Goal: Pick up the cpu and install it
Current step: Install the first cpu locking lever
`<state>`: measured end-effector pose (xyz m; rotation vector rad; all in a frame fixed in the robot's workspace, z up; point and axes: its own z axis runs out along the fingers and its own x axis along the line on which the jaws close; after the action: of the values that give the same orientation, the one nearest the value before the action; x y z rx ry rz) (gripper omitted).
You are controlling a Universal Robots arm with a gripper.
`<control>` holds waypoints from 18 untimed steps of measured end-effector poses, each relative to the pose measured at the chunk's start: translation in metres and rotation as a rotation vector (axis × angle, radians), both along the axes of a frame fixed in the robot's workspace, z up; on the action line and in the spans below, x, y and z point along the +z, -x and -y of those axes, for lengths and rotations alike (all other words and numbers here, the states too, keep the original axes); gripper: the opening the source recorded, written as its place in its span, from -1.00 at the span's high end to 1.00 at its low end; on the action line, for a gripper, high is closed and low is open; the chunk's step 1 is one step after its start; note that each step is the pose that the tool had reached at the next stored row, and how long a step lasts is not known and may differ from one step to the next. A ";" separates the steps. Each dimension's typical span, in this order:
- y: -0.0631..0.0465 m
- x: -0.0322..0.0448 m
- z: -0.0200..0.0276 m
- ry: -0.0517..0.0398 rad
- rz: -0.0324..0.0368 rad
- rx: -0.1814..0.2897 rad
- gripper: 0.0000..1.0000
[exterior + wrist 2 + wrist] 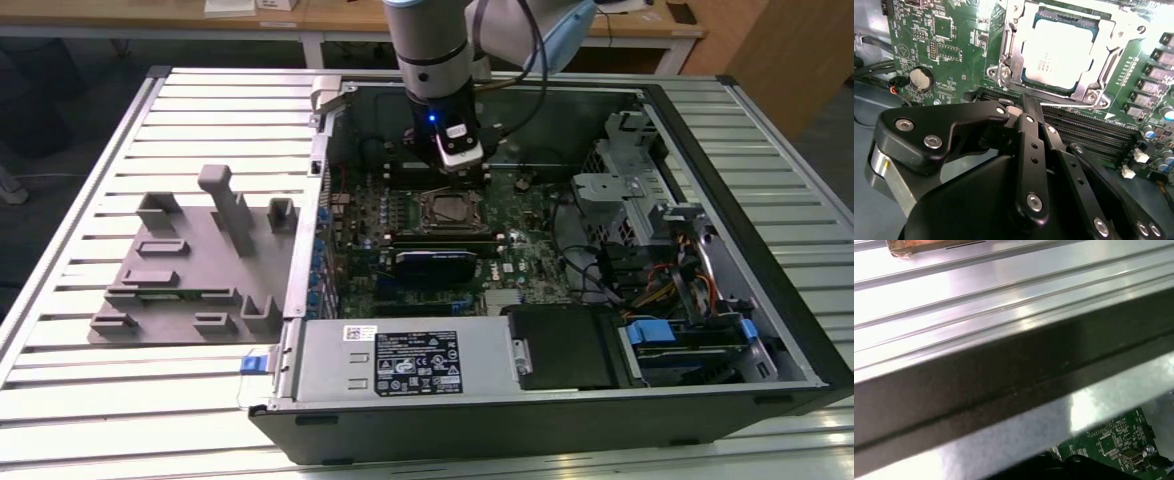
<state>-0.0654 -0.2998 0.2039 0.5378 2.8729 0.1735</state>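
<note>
The cpu [1061, 50], a flat square chip with a shiny silver top, lies inside the metal socket frame [1004, 60] on the green motherboard [949, 35]. In the exterior view the socket [447, 210] sits mid-board inside the open computer case [747, 250]. My gripper [458, 160] hangs over the board just behind the socket. In the second wrist view my gripper [1025, 102] is shut, its black fingers meeting at a point a little short of the socket frame, with nothing between them.
Grey plastic fixture blocks [187, 265] stand on the slatted table at the exterior view's left. A power supply [400, 360] fills the case's front, with a drive cage and cables [654, 250] at the right. Memory slots [1089, 135] and a coin battery [920, 78] lie near the socket.
</note>
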 end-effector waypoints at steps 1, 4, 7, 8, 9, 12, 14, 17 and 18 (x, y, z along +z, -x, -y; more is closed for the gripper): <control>0.000 -0.0003 -0.0011 0.0001 0.0002 -0.003 0.79; 0.000 -0.0017 -0.0048 0.0001 0.0009 -0.015 0.79; 0.000 -0.0024 -0.0049 0.0000 0.0016 -0.016 0.79; 0.000 -0.0028 -0.0049 0.0003 0.0020 -0.016 0.79; 0.000 -0.0032 -0.0050 0.0005 0.0028 -0.016 0.79; 0.000 -0.0047 -0.0049 0.0015 0.0055 -0.016 0.79; 0.000 -0.0056 -0.0049 0.0024 0.0076 -0.016 0.79; 0.000 -0.0067 -0.0049 0.0039 0.0107 -0.016 0.79; 0.000 -0.0070 -0.0049 0.0045 0.0116 -0.016 0.79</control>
<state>-0.0654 -0.2949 0.1968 0.5568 2.8563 0.1671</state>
